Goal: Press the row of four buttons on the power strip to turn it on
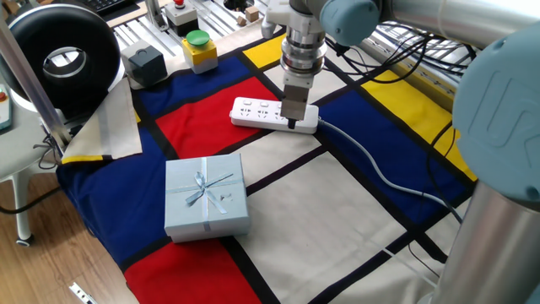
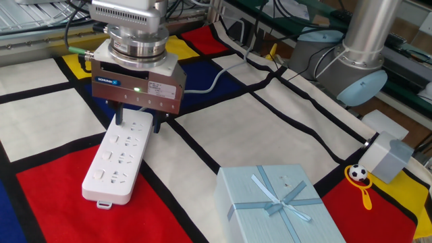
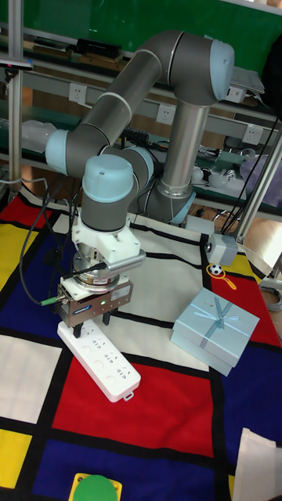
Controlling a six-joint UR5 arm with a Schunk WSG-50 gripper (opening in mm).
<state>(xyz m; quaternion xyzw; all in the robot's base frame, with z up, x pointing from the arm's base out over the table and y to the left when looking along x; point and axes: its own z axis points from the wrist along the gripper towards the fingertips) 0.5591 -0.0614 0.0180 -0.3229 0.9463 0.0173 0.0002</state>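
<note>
The white power strip (image 2: pixel 116 164) lies on the checked cloth, its pale grey cable (image 1: pixel 371 165) trailing off to the right. My gripper (image 2: pixel 138 121) points straight down over the cable end of the power strip (image 1: pixel 263 112). Its two dark fingers (image 2: pixel 120 116) stand apart, one at each long edge of the strip, so it is open and holds nothing. The gripper (image 3: pixel 91 323) body hides part of that end of the power strip (image 3: pixel 102 358). I cannot make out the four buttons at this size, nor whether a fingertip touches the strip.
A pale blue gift box (image 1: pixel 205 196) with a ribbon sits in front of the strip. A yellow box with a green button (image 1: pixel 199 46), a black block (image 1: pixel 144 63) and a round black lamp (image 1: pixel 63 55) stand at the back left. A grey cube (image 2: pixel 386 156) and a small ball toy (image 2: pixel 358 174) lie near the arm's base.
</note>
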